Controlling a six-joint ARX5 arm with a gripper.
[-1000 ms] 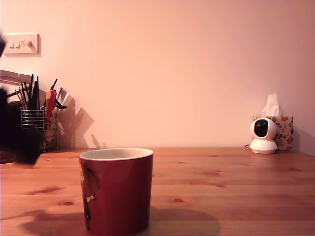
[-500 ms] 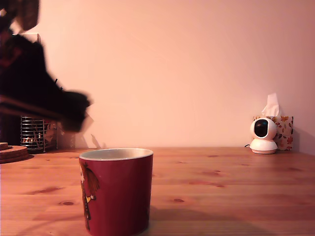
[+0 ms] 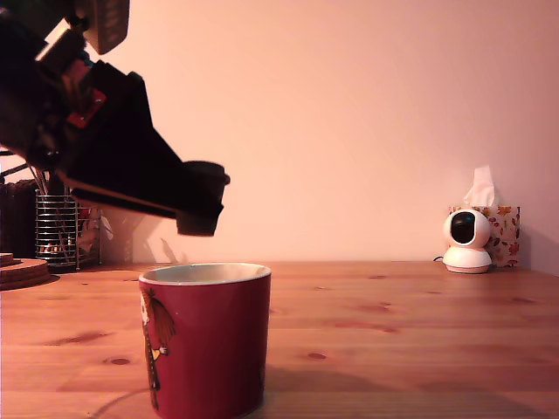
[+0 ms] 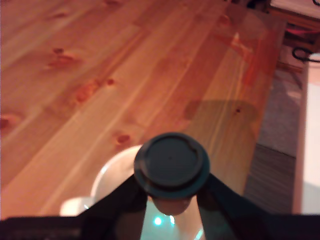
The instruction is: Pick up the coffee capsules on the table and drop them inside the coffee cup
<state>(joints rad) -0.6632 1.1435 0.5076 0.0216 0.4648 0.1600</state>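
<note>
So the end effector (image 3: 199, 202) is clamped on a dark coffee capsule (image 4: 171, 165), fingers pressed in on both sides of it, rim facing the wrist camera. It's hanging in the air right above the coffee cup (image 3: 207, 339), apart from the rim and a bit toward the exterior view's left side of it. The wrist view shows the cup's cream inside directly under the capsule. Cup sits on the wooden table (image 3: 419, 332), with a wire-mesh pen holder (image 3: 63, 230) and a small white camera (image 3: 467, 241) back by the wall.
</note>
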